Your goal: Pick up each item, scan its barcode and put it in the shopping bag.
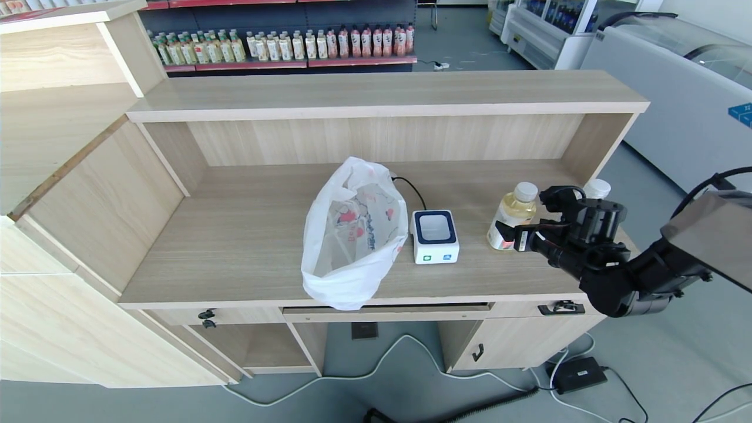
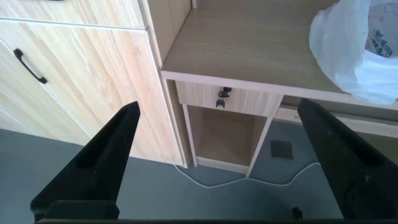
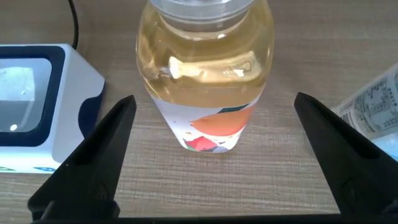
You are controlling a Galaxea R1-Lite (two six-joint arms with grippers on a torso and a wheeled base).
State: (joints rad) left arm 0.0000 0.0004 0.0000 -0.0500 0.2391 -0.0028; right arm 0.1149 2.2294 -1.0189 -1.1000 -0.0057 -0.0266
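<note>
A bottle of yellow liquid (image 1: 512, 218) (image 3: 205, 68) with a white cap and a red-orange label stands upright on the desk, right of the white-and-blue scanner (image 1: 435, 235) (image 3: 31, 106). My right gripper (image 1: 523, 214) (image 3: 214, 106) is open, its fingers either side of the bottle's base and just short of it. Behind that arm stands a second white-capped bottle (image 1: 597, 188) (image 3: 376, 106). The white plastic shopping bag (image 1: 352, 235) (image 2: 360, 50) stands open left of the scanner. My left gripper (image 2: 217, 118) is open and holds nothing, held back from the desk's left front part, above desktop height.
The wooden desk (image 1: 247, 235) has a raised back shelf and side walls. The scanner's black cable (image 1: 408, 185) runs behind the bag. A drawer lock (image 2: 221, 98) sits under the desk's front edge. Cables and a power brick (image 1: 578, 375) lie on the floor.
</note>
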